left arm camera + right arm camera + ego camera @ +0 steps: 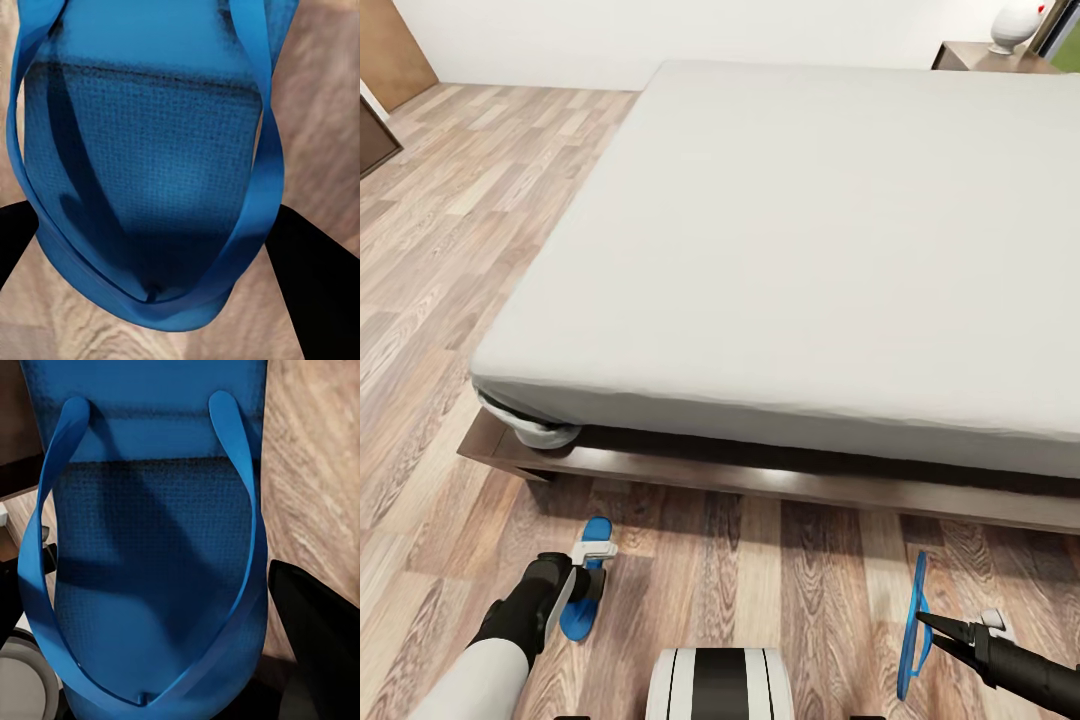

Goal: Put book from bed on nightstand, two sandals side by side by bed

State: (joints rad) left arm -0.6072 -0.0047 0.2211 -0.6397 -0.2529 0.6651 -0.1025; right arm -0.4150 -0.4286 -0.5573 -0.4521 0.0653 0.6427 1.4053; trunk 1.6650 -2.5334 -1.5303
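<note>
Wood floor beside bed (790,250): each gripper (595,570) (925,622) holds a sandal (582,600) (912,630) lengthwise toward it

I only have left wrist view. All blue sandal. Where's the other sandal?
Observer: In the right gripper, held on edge above the floor, in front of the bed.
Operator: And mine, is it lifted or down?
Observer: Head view shows the left gripper on its sandal low near the planks; whether it touches them, I can't tell.
Operator: Are the two sandals close?
Observer: No, well apart: the right sandal is on the far side of the robot's white base.
Operator: Book on the mattress?
Observer: None on the part of the mattress in view.
</note>
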